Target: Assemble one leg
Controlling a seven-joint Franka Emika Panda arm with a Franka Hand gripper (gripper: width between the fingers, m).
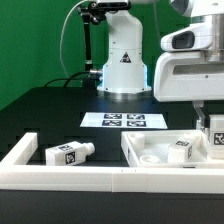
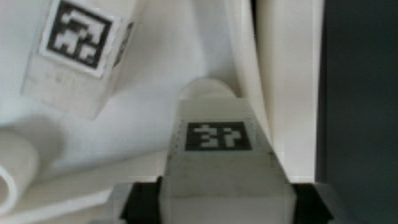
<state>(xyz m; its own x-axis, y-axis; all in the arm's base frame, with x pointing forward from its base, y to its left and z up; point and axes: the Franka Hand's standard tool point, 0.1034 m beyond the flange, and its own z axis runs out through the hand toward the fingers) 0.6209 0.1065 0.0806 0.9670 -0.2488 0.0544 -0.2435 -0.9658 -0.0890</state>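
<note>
Exterior view: claw (image 1: 211, 128) sits low at the exterior view's right edge, directly over the near right corner of the flat panel (image 1: 150, 155). A tagged white peg, the leg (image 1: 213, 138), hangs under it, partly cut off by the frame. My read: it is held over the panel because the leg goes into one of the panel's corner holes, but the hole under it is hidden from here. A second leg (image 1: 183, 148) lies on its side on the panel, just beside the held one. A third leg (image 1: 68, 153) lies on the black worktop (image 1: 50, 110), well apart, inside the rail border (image 1: 100, 178). My guess is the rail is there to stop loose parts rolling off. The marker board (image 1: 122, 121) lies flat behind, near the robot base (image 1: 122, 60). This view can't show whether the jaws are open or closed, since the hand body hides them

Wrist view: this settles the grip. Dark fingers (image 2: 139, 200) press both flanks of the leg (image 2: 217, 130), so the claw (image 2: 217, 195) is closed on the leg, which points away from the camera with its small tag facing the lens. The second leg (image 2: 71, 50) lies close alongside, tilted, with a clear tag. The panel edge (image 2: 281, 80) runs next to the white rail, so the leg tip is near the panel's rim. Can't tell whether the tip touches the panel or hovers. The third leg and board are out of this view
</note>
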